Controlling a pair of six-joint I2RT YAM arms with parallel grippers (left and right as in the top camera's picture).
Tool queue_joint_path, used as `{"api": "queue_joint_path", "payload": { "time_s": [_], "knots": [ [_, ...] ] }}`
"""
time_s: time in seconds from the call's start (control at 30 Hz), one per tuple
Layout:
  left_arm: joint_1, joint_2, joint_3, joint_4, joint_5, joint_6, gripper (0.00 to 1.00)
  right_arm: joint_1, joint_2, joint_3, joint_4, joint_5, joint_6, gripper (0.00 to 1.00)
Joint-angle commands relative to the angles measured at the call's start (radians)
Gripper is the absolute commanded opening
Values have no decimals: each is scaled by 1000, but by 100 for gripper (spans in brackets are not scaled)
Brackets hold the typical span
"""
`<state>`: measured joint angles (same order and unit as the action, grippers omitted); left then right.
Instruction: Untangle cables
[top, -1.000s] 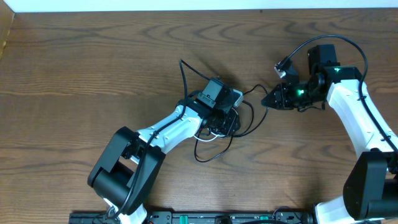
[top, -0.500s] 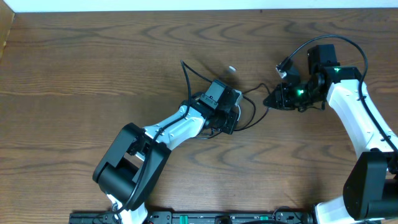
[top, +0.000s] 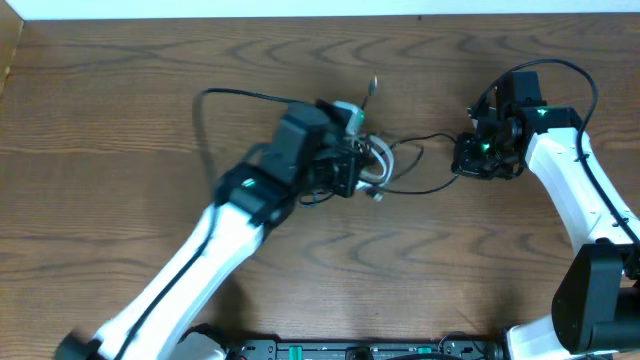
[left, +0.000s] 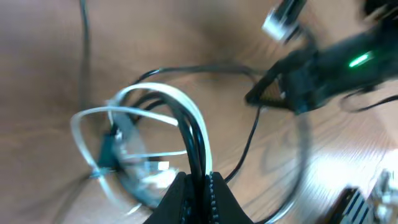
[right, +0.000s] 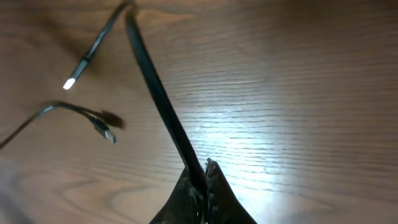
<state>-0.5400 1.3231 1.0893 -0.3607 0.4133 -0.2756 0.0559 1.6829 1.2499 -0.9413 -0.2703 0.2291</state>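
**A:** How will the cables handle?

**B:** I'd judge them light and limp. The black cable is thin cord with no stiffness to push against, so it will only answer to pulling. The white cable is shorter and looks springier, since it holds its loops. Both jackets look smooth, so I'd expect them to slide through a slack grip, and the plugs are likely to snag.

**A:** Where are they?

**B:** The tangle sits just ahead of the left pincer. That pincer is closed on a bunch of black and white strands together. One black strand runs from there across to the right pincer, which is clamped shut on it. The black run that trails behind the left pincer in a wide loop is the arm's own cable.

**A:** Where should they be held?

**B:** On bare cord close to the tangle, never on a plug. That one lies well ahead and to the left of the right pincer's tips. Pull gently, because a hard tug would probably tighten the loops.
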Motion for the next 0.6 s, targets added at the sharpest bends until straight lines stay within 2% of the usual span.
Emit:
{"api": "queue_joint_path", "payload": {
  "time_s": [0.0,0.17,0.3,0.57],
  "knots": [
    [51,-85,18,-13,-3,-37,8,4,4,-10,-5,105,37,1],
    [134,-177,18,-40,-4,-37,8,2,5,-29,-9,157,53,1],
    [208,-211,18,-66,-4,-37,7,-20,5,-43,-32,277,124,1],
    [315,-220,18,-126,-4,-32,8,-182,5,-56,-72,317,133,1]
  ]
}}
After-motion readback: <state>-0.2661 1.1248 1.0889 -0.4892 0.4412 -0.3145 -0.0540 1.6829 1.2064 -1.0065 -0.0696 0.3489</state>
